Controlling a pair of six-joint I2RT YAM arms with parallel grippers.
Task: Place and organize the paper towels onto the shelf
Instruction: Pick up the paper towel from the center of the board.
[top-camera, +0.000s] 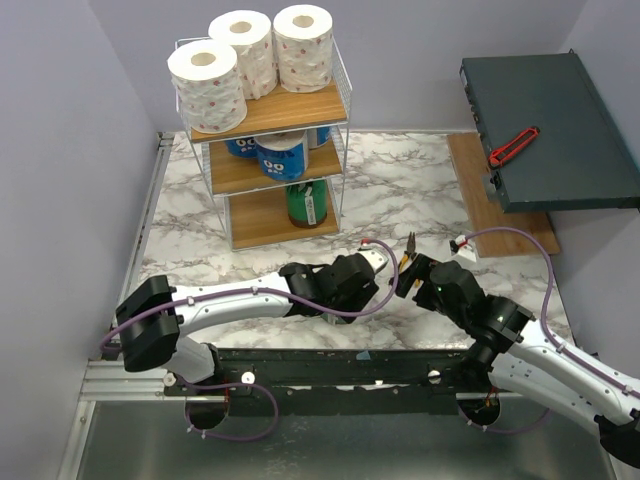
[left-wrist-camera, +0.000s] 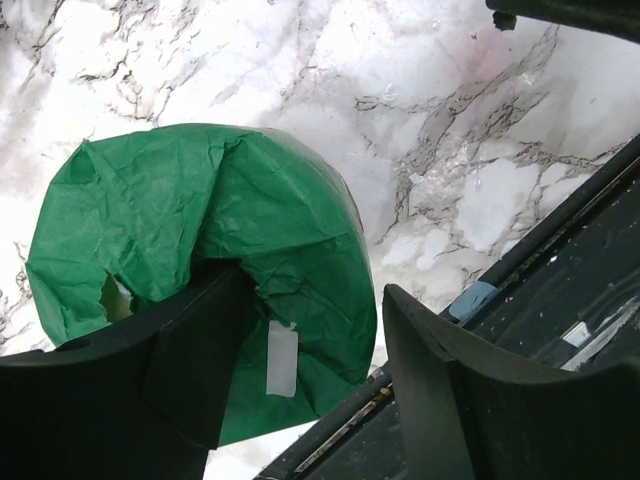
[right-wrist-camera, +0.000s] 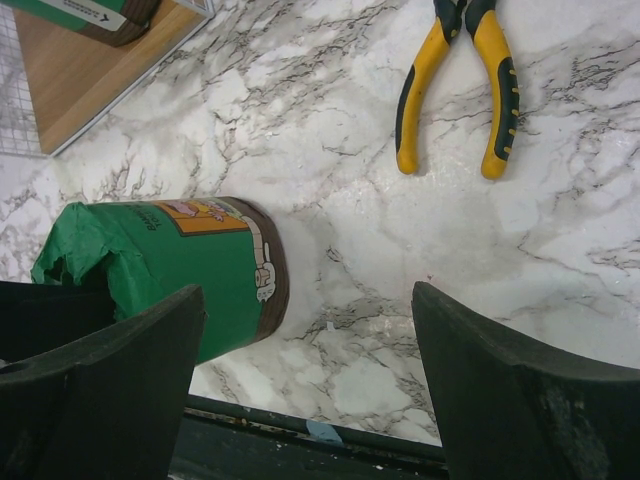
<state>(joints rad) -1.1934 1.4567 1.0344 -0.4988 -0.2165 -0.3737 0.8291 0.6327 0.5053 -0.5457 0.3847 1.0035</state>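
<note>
The shelf stands at the back left. Three white speckled paper towels stand on its top board, blue-wrapped ones on the middle board, and a green one on the bottom board. Another green-wrapped roll lies on its side on the marble near the front edge; it also shows in the right wrist view. In the top view the arms hide it. My left gripper is open, one finger against the roll's crumpled end. My right gripper is open and empty, with the roll beside its left finger.
Yellow-handled pliers lie on the marble just beyond my right gripper. A dark grey-green box with a red cutter on it sits at the back right. The black front rail runs close under both grippers.
</note>
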